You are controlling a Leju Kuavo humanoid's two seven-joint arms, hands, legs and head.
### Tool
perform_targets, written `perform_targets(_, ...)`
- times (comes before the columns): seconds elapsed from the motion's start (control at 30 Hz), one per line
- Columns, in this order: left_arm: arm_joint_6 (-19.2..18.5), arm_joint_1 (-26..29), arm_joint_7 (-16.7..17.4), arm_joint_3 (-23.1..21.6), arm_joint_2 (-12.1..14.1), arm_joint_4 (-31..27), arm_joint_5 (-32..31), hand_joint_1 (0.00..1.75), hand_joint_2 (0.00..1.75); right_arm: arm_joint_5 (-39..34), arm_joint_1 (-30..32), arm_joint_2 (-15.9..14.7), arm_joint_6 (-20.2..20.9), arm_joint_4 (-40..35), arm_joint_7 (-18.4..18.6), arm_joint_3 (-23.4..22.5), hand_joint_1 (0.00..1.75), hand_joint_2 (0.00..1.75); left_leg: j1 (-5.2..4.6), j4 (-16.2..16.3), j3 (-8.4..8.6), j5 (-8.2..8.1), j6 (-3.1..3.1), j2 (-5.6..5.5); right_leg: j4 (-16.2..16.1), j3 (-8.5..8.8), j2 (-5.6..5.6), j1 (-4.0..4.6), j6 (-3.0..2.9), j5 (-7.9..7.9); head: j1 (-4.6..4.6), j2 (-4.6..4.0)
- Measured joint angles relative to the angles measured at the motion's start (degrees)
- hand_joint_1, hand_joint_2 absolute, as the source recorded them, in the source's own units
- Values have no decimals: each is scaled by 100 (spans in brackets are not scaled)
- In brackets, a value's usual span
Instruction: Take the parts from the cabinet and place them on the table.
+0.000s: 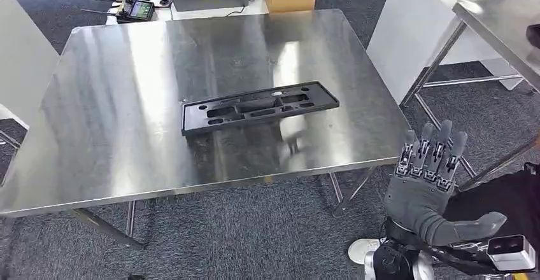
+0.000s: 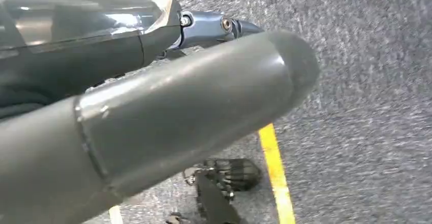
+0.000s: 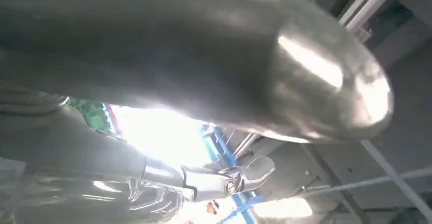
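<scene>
Part (image 1: 260,106): black slotted panel, flat near the centre of the steel surface (image 1: 114,102), slightly toward its right edge.
Right hand (image 1: 428,184): off the near right corner, fingers apart, empty.
Left hand (image 2: 153,117): state cannot be told.
Step, judged: return to cabinet; keep the hand spread until the next part is reached.

Counter (image 1: 127,114): near-left corner running off the head view's left edge; legs mostly hiding beneath the top. Second steel table (image 1: 503,19) at far right being cut by the edge. Clutter beyond the counter — a handset (image 1: 135,9), a cardboard box (image 1: 290,1) — getting clipped at the top, details too small to read. Right robot hand (image 1: 428,184): wrist trailing off the bottom edge. Left robot hand (image 2: 168,117): thumb crowding the wrist view, blurring, finger position unreadable. Right wrist view glaring out, surroundings smearing.
</scene>
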Motion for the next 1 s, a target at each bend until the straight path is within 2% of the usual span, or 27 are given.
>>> perform_targets(0.03, 0, 0, 0, 0, 0, 0, 0, 0, 0, 0, -2, -2, 0, 4, -2, -4, 0, 0, -13, 0, -41, 42, -8, -6, -472, 316, -1, 15, 28, 155, -2, 0)
perform_targets(0.07, 0, -2, 0, 0, -4, 0, 0, 0, 0, -7, -8, 0, 0, 4, 0, -4, 0, 0, -24, 2, -72, 84, -25, -11, -1021, 672, 0, 22, 13, 261, -6, 0)
perform_targets(0.1, 0, -2, 0, 2, -20, -2, 0, 0, 0, -9, -19, 0, 4, 4, 0, -4, 0, 0, -26, 9, -102, 122, -52, -11, -1487, 957, -1, 52, -71, 211, -6, 0)
perform_targets(0.13, 0, -3, -2, 6, -18, -2, 2, 0, 0, -11, -20, 2, 7, 4, 0, -6, 0, 0, -39, -7, -115, 176, -91, -7, -1510, 991, -6, 121, -81, 282, -24, 0)
perform_targets(0.2, 2, -3, -7, 13, -20, -2, 2, 0, 0, -28, -20, 4, 7, 7, 0, -33, 0, 0, -27, -15, -121, 246, -147, -2, -1521, 864, 3, 128, -119, 328, 13, 0)
perform_targets(0.23, 2, -1, -7, 13, -20, -2, 2, 0, 0, -26, -14, 7, 7, 7, 7, -44, 0, 0, -25, -33, -120, 283, -188, -2, -1543, 847, 3, 131, -169, 362, 0, 0)
perform_targets(0.27, 9, -2, -7, 24, -9, 0, 2, 0, 0, -26, -21, 18, 7, 13, 13, -46, 0, 0, 8, 33, -172, 225, -220, -20, -1597, 841, -14, -63, -246, 455, 9, 0)
perform_targets(0.3, 9, 1, -7, 28, -11, 0, 2, 0, 0, -26, -34, 24, 7, 17, 18, -50, 0, 0, 6, 167, -235, -21, -256, -31, -1596, 838, -28, -24, -270, 503, 2, 0)
perform_targets(0.33, 9, 3, -7, 31, -13, 0, 0, 0, 0, -26, -30, 26, 7, 26, 20, -55, 0, 0, 31, 498, -325, -381, -277, -34, -1594, 743, -37, -25, -351, 558, -33, -2)
perform_targets(0.37, 9, 3, -7, 35, -13, 0, 0, 0, 0, -26, -21, 28, 7, 33, 28, -59, 0, 0, 49, 946, -449, -706, -308, -34, -1592, 714, -43, -21, -345, 616, -24, -2)
perform_targets(0.4, 11, 5, -7, 37, -13, 0, 0, 0, 0, -26, -21, 31, 7, 42, 33, -63, 0, 0, 61, 1364, -561, -923, -347, -34, -1584, 639, -49, -21, -341, 667, -26, 0)
perform_targets(0.43, 11, 5, -9, 39, -13, 0, 0, 0, 0, -24, -16, 33, 7, 57, 39, -68, 0, 0, 84, 1661, -612, -988, -384, -33, -1571, 566, -51, -23, -322, 720, -39, 0)
perform_targets(0.47, 11, 5, -9, 39, -13, 0, 0, 0, 0, -24, -9, 33, 7, 74, 52, -70, 0, 0, 120, 1723, -552, -914, -413, -31, -1558, 494, -57, -35, -303, 766, -35, 0)
perform_targets(0.5, 13, 5, -9, 41, -11, 0, 0, 0, 0, -24, -8, 33, 7, 92, 61, -74, 0, 0, 163, 1501, -336, -708, -450, -28, -1521, 414, -58, -57, -252, 800, -37, 0)
perform_targets(0.57, 13, 1, -15, 42, -9, 0, 0, 0, 0, -24, -12, 33, 7, 109, 72, -79, 0, 0, 229, 560, 349, -385, -521, -22, -1392, 268, -59, -110, -197, 831, -37, -2)
perform_targets(0.6, 13, -9, -17, 42, -15, -4, 0, 0, 0, -24, -17, 37, 7, 111, 72, -81, 0, 0, 246, 161, 574, -610, -590, -43, -1317, 202, -67, -82, -171, 844, -50, 0)
perform_targets(0.63, 13, -9, -22, 42, -20, -5, 0, 0, 0, -24, -21, 37, 2, 111, 72, -87, 0, 0, 192, 163, 579, -554, -489, -82, -1268, 134, -64, -56, -131, 869, -76, 0)
perform_targets(0.67, 18, -4, -22, 42, -20, -4, 0, 0, 0, 4, -24, 44, -15, 116, 90, -87, 0, 0, 194, 183, 514, -551, -447, -78, -1270, 129, -65, -26, -90, 896, -32, 0)
perform_targets(0.7, 18, -3, -22, 44, -17, -4, 0, 0, 0, 20, -26, 48, -39, 116, 98, -87, 0, 0, 177, 186, 473, -551, -386, -81, -1267, 125, -63, -17, -38, 935, -48, 0)
perform_targets(0.77, 35, -5, -20, 44, -17, -4, 0, 0, 0, 105, -22, 48, -153, 133, 179, -92, 0, 0, 141, 135, 367, -426, -220, -55, -1300, 62, -43, 14, 104, 1021, -26, -2)
perform_targets(0.8, 35, -17, -20, 44, -28, -4, 0, 0, 0, 149, -23, 48, -225, 153, 219, -94, 0, 0, 126, 136, 314, -359, -138, -41, -1161, -35, -28, -47, 64, 828, -28, 0)
perform_targets(0.83, 37, -16, -20, 44, -31, -4, 0, 0, 0, 226, -26, 48, -278, 175, 258, -94, 0, 0, 124, 136, 242, -308, -79, -32, -883, -175, -27, -39, -9, 547, 5, -2)
perform_targets(0.87, 44, -11, -20, 46, -26, -4, 0, 0, 0, 355, -38, 44, -377, 220, 325, -94, 0, 0, 110, 137, 176, -253, -45, -31, -482, -297, -26, -41, -71, 254, 13, 0)
perform_targets(0.9, 24, -8, -24, 46, -22, -4, 2, 0, 0, 530, -55, 22, -511, 295, 439, -92, 0, 0, 92, 139, 93, -190, -37, -22, -23, -424, -22, -40, -95, 7, 15, -2)
perform_targets(0.93, -9, -5, -43, 46, -22, -4, 2, 0, 0, 768, -55, -2, -684, 404, 573, -77, 0, 0, 69, 143, 4, -128, -27, -19, 354, -494, -22, -40, -80, -126, 13, 0)
perform_targets(0.97, -50, 9, -68, 46, -17, -4, 2, 0, 0, 1050, -50, -33, -893, 525, 700, -48, 0, 0, 45, 145, -58, -64, -27, -17, 488, -443, -18, -32, -44, -111, 11, -2)
perform_targets(1.0, -61, 26, -94, 46, -9, -4, 2, 0, 0, 1306, -48, -66, -1078, 709, 717, 9, 0, 0, 24, 147, -136, -2, -25, -17, 369, -263, -16, -10, -7, 1, 18, 0)
